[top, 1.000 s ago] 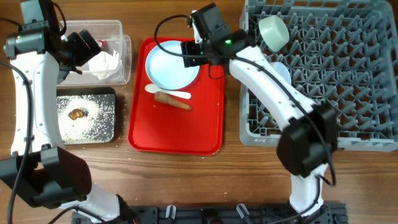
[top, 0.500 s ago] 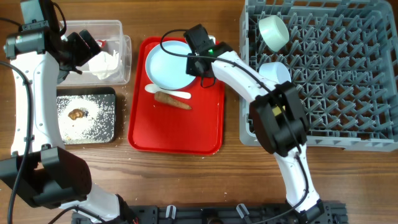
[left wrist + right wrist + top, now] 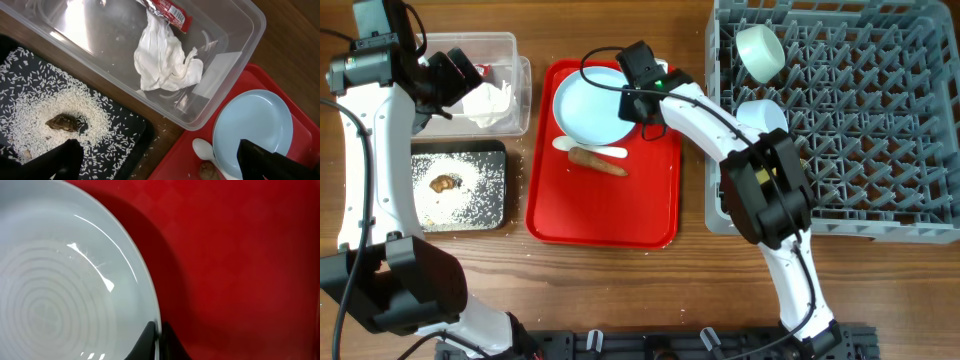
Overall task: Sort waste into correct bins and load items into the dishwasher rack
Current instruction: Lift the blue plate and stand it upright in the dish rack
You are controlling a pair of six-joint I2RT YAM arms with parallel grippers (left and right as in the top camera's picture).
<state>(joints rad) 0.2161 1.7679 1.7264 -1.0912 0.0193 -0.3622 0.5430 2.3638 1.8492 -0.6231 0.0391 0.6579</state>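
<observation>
The pale blue plate (image 3: 595, 103) lies at the top of the red tray (image 3: 605, 215). My right gripper (image 3: 638, 100) is shut on the plate's right rim (image 3: 150, 300), one finger inside and one outside. Below the plate lie the white spoon (image 3: 588, 148) and the brown carrot. My left gripper (image 3: 455, 75) hangs open and empty above the clear tub (image 3: 520, 85), which holds the white napkin (image 3: 167, 62) and red wrapper (image 3: 170, 11). The black tray (image 3: 125, 130) carries white crumbs (image 3: 460, 195) and a brown lump (image 3: 63, 122).
The grey dishwasher rack (image 3: 860, 130) fills the right side. A pale cup (image 3: 760, 52) lies in its top left corner, and a pale bowl (image 3: 760, 115) below it is partly hidden by my right arm. Crumbs dot the wood beside the black tray.
My right gripper came down from above the tray's upper edge onto the plate's right rim and shut on it. The left arm has not moved.
</observation>
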